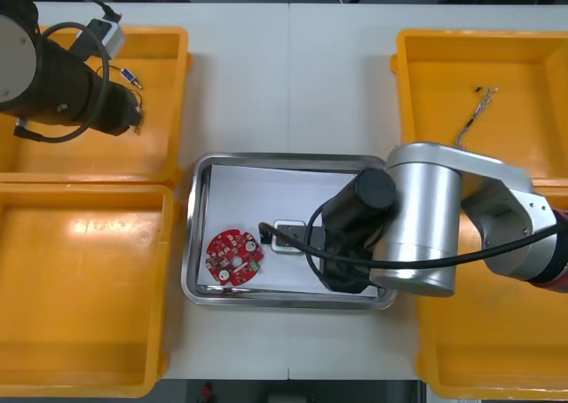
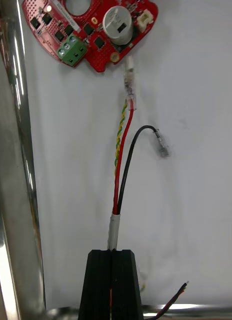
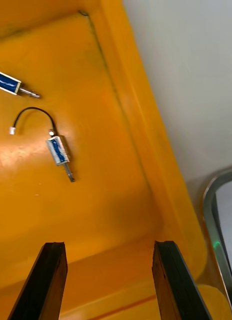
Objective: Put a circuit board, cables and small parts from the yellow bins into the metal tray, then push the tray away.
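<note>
My right gripper (image 2: 112, 254) is low over the metal tray's (image 1: 197, 243) white inside, shut on a red and yellow cable (image 2: 124, 145) bundled with a black wire. The cable's free ends lie on the tray floor, reaching toward the round red circuit board (image 2: 91, 30), which rests in the tray (image 1: 235, 256). My left gripper (image 3: 110, 246) hangs open over the far left yellow bin (image 1: 169, 110), with nothing between its fingers. Two small metal parts (image 3: 59, 151) with blue bodies lie on that bin's floor beyond the fingers.
A thin twisted cable (image 1: 472, 119) lies in the far right yellow bin (image 1: 408, 75). The near left bin (image 1: 89, 288) sits beside the tray. The tray's rim (image 3: 216, 220) shows next to the left bin's wall. The right arm (image 1: 426, 217) covers the tray's right end.
</note>
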